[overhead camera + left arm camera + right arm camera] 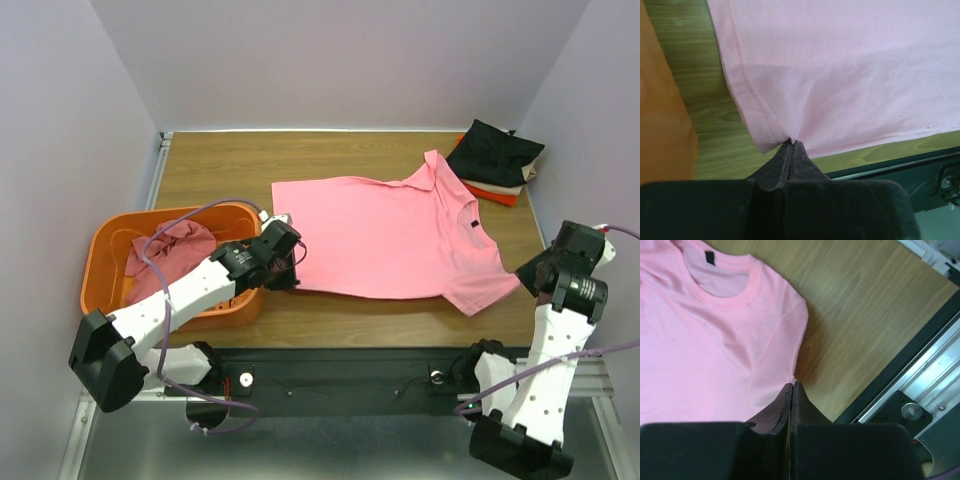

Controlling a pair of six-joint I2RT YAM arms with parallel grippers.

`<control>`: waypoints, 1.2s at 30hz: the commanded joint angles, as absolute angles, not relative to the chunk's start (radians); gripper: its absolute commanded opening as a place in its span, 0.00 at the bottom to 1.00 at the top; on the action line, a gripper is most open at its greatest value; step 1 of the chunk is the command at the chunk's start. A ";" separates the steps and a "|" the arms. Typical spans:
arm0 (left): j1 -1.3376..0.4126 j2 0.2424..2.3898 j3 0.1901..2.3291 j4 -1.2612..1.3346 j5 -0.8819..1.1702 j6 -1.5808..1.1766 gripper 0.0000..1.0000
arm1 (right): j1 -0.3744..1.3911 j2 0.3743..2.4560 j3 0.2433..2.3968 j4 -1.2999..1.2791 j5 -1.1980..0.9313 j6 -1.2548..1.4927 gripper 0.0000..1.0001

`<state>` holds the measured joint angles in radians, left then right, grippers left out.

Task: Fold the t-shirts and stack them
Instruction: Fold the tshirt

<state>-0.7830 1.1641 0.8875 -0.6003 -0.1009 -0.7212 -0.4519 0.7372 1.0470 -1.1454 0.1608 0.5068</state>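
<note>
- The left claw (793,144) was closed. Its tips pinched the near hem corner of the light pink t-shirt (850,75), and the cloth puckered toward the pinch.
- The right claw (793,386) was closed as well, nipping the edge of the same shirt's near sleeve, below the neckline.
- From above, that shirt lay spread flat across the middle of the counter (230,165). Its hem faced the left arm, its neck faced the right, and the far sleeve pointed toward the back wall.
- It was soft pink with a round neckband, a black tag inside the neck, a stitched hem and a few shallow wrinkles.
- A darker rose t-shirt (165,255) sat bunched in the orange basket (110,235) on the left, just beside the left arm.
- At the far right corner stood a folded stack, with the black t-shirt (495,150) on top, then the beige t-shirt (528,172) and the red-orange t-shirt (495,192) below.
- How much cloth sat between either pair of fingers could not be made out.
- The beige shirt showed only as a sliver, and a cable crossed the rose one.
</note>
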 commanded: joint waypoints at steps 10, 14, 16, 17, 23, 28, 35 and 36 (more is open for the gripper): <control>-0.769 1.382 0.966 -0.592 -0.069 -0.649 0.00 | -0.453 1.000 0.968 -0.835 0.071 0.462 0.01; -0.743 1.442 1.009 -0.589 -0.068 -0.640 0.00 | -0.453 1.112 0.999 -0.782 0.054 0.445 0.00; -0.732 1.459 1.022 -0.588 -0.058 -0.637 0.00 | -0.453 1.156 1.012 -0.753 0.048 0.439 0.00; -0.727 1.468 1.032 -0.586 -0.054 -0.635 0.00 | -0.453 1.195 1.025 -0.743 0.043 0.436 0.00; -0.675 1.534 1.087 -0.583 -0.026 -0.618 0.00 | -0.424 1.344 1.090 -0.687 0.005 0.423 0.00; -0.646 1.572 1.114 -0.584 -0.011 -0.614 0.00 | -0.379 1.459 1.155 -0.652 0.009 0.425 0.00; -0.600 1.605 1.129 -0.591 -0.005 -0.624 0.00 | -0.351 1.601 1.261 -0.643 0.021 0.387 0.00; -0.598 1.609 1.129 -0.592 -0.006 -0.627 0.00 | -0.350 1.614 1.273 -0.638 0.023 0.382 0.00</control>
<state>-0.6125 1.6047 1.0828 -0.5732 -0.0082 -0.6300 -0.3588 1.5791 1.2026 -0.6918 0.0154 0.4179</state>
